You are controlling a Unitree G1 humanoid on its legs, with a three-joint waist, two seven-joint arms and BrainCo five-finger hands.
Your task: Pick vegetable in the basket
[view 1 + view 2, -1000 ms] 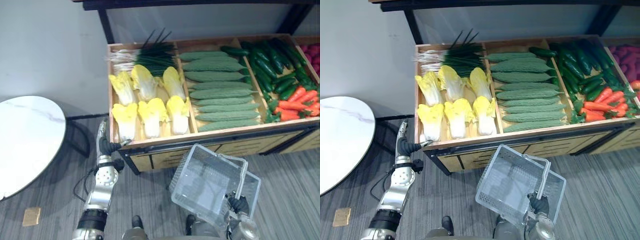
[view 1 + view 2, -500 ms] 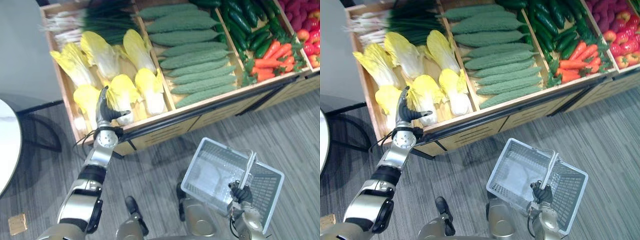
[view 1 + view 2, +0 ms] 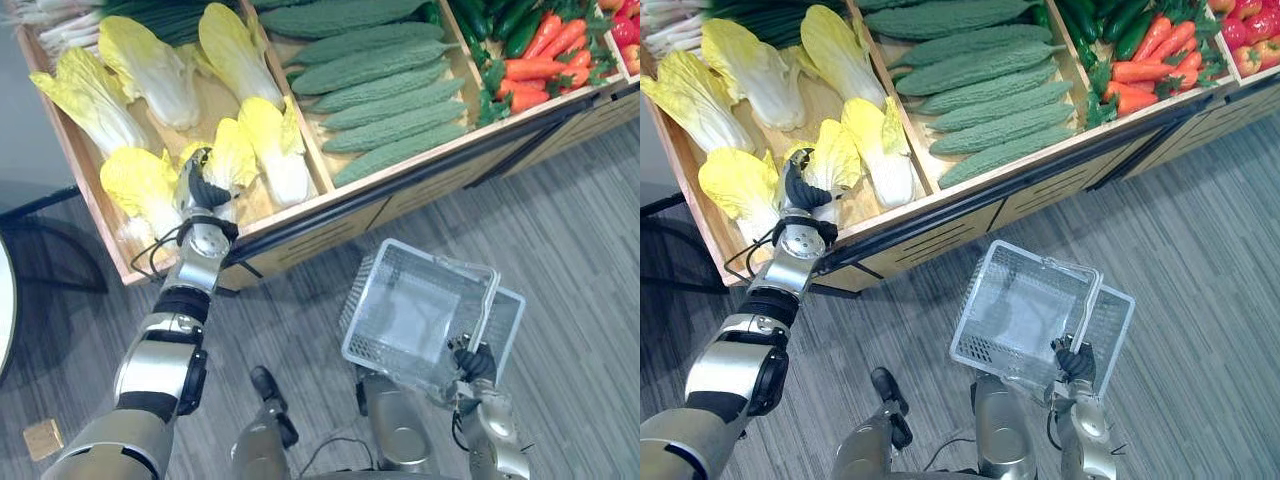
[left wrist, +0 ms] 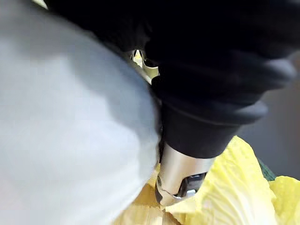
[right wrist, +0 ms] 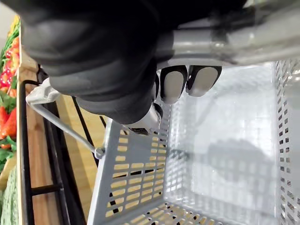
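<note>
Several yellow-white napa cabbages lie in the left compartment of the wooden stand (image 3: 60, 175). My left hand (image 3: 203, 188) rests against the front middle cabbage (image 3: 232, 157), between it and the front left cabbage (image 3: 135, 185). Up close, yellow cabbage leaves (image 4: 225, 197) lie right under the hand. An empty grey plastic basket (image 3: 415, 318) hangs tilted above the floor in front of the stand. My right hand (image 3: 472, 362) is shut on the basket's handle (image 5: 262, 44), at the basket's near right corner.
Beside the cabbages lie bumpy green gourds (image 3: 385, 95), then cucumbers and carrots (image 3: 535, 65), with scallions (image 3: 670, 15) at the back left. A black rail (image 3: 400, 195) runs along the stand's front. A small tan block (image 3: 42, 438) lies on the grey floor.
The camera has shifted and the stand looks nearer. My left hand has reached forward over the stand's edge onto the front middle cabbage. The basket still hangs from my right hand.
</note>
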